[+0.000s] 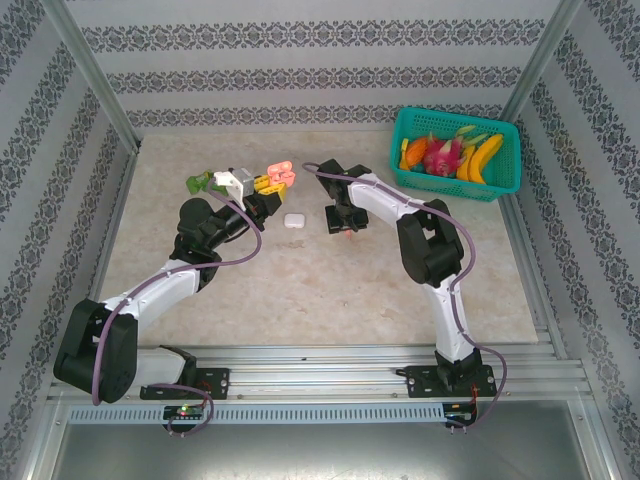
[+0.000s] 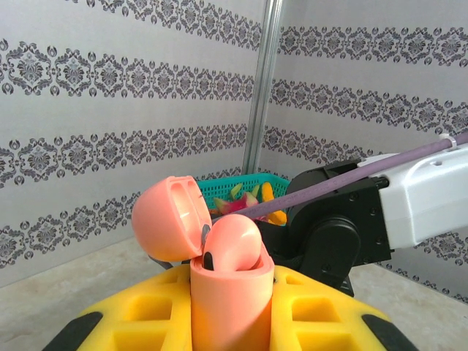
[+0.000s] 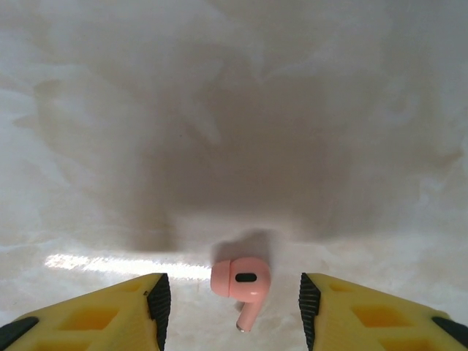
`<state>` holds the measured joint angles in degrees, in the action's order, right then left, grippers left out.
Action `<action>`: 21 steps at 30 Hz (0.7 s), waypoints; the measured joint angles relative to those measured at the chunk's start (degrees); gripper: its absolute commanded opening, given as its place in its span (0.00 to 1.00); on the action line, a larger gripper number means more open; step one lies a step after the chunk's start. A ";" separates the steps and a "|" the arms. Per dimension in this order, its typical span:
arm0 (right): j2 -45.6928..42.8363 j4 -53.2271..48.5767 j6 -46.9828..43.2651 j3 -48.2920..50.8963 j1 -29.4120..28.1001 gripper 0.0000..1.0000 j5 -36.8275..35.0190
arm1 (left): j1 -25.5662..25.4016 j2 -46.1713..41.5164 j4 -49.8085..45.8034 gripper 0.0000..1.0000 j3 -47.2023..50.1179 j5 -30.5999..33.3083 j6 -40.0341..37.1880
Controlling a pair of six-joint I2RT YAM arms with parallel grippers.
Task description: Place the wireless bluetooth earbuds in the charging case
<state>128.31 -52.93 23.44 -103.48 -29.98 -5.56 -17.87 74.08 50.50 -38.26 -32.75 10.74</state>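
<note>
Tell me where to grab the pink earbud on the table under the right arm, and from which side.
Take the pink earbud by its rounded head, not the thin stem. It lies flat on the table, stem toward the camera, between the open fingers of the right gripper. Likely best: come straight down and close across the head.

Lab rig: aluminium frame, patterned walls
</note>
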 measured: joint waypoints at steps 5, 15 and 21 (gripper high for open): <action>1.44 0.02 -0.13 0.00 0.26 0.48 0.00 | 0.00 0.00 0.00 0.00 0.00 0.00 0.02; 1.62 1.11 0.00 0.00 1.18 0.38 -0.02 | 0.00 0.17 -0.02 0.00 0.00 -0.02 0.02; 1.62 1.73 0.17 0.11 1.77 0.39 0.00 | 0.00 0.37 -0.04 0.00 0.00 -0.02 0.04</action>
<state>129.93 -51.20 23.62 -103.37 -28.21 -5.56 -17.87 74.46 50.46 -38.26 -32.77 10.79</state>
